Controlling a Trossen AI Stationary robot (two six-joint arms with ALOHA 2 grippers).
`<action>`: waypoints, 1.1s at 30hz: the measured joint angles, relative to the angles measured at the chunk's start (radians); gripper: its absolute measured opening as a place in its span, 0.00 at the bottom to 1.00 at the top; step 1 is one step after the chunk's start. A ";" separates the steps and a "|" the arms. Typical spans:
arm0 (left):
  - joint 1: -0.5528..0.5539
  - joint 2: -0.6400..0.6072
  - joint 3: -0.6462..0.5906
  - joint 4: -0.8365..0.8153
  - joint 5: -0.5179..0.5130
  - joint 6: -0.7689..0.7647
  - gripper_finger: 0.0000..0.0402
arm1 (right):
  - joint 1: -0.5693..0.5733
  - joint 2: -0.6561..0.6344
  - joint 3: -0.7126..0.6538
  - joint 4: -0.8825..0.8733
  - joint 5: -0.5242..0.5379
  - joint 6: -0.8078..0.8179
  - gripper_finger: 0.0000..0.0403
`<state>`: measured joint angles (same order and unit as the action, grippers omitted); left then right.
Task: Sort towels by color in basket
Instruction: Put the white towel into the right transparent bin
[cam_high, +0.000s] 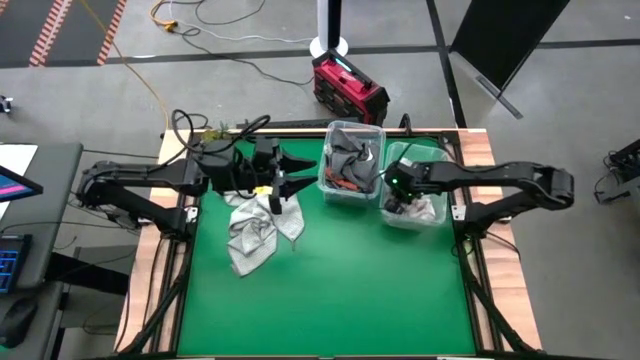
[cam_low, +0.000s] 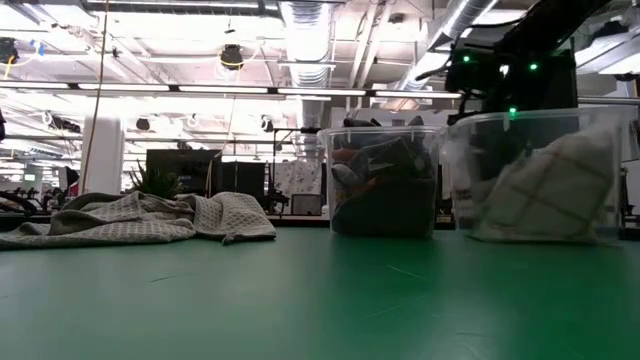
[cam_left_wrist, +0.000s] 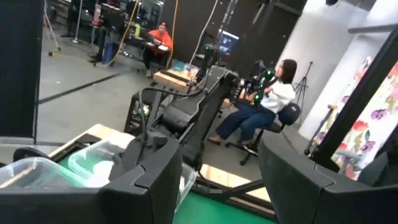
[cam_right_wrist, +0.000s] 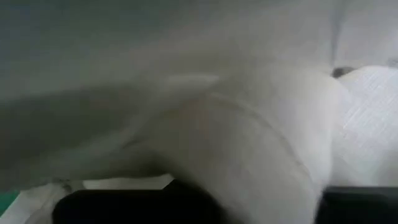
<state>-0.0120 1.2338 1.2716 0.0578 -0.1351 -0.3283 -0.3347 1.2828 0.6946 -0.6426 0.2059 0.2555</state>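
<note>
A light grey towel (cam_high: 255, 228) lies crumpled on the green table, left of centre; it also shows in the low view (cam_low: 140, 218). My left gripper (cam_high: 285, 172) hovers above the towel's far end, open and empty, its fingers (cam_left_wrist: 149, 180) level. A clear bin (cam_high: 350, 160) holds dark grey and rust-orange towels (cam_low: 385, 185). A second clear bin (cam_high: 418, 190) to its right holds white towels, one with thin check lines (cam_low: 550, 195). My right gripper (cam_high: 400, 195) is down inside this bin, shut, with white cloth (cam_right_wrist: 249, 137) bulging between its fingers. My right gripper points down into the right bin, and a white towel (cam_right_wrist: 267, 174) fills the gap between its nearly closed fingers. The towel rests on the pile in the bin. The fingers pinch it.
The two bins stand side by side at the table's far right. The near half of the green table (cam_high: 330, 300) is bare. A wooden frame (cam_high: 150, 260) borders the table. People sit in the room beyond the table (cam_left_wrist: 267, 106).
</note>
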 joint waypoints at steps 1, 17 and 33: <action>0.000 -0.010 0.000 -0.012 0.000 -0.011 0.50 | -0.008 0.011 0.000 0.001 -0.014 0.001 0.11; -0.057 -0.098 0.000 -0.261 -0.046 -0.167 0.50 | -0.113 0.005 -0.004 0.013 -0.170 -0.023 0.59; -0.041 -0.098 0.000 -0.380 -0.057 -0.156 0.50 | -0.131 -0.183 0.325 -0.482 -0.135 0.017 0.71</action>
<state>-0.0535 1.1358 1.2720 -0.3222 -0.1917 -0.4839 -0.4656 1.1002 1.0195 -1.1241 0.0708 0.2726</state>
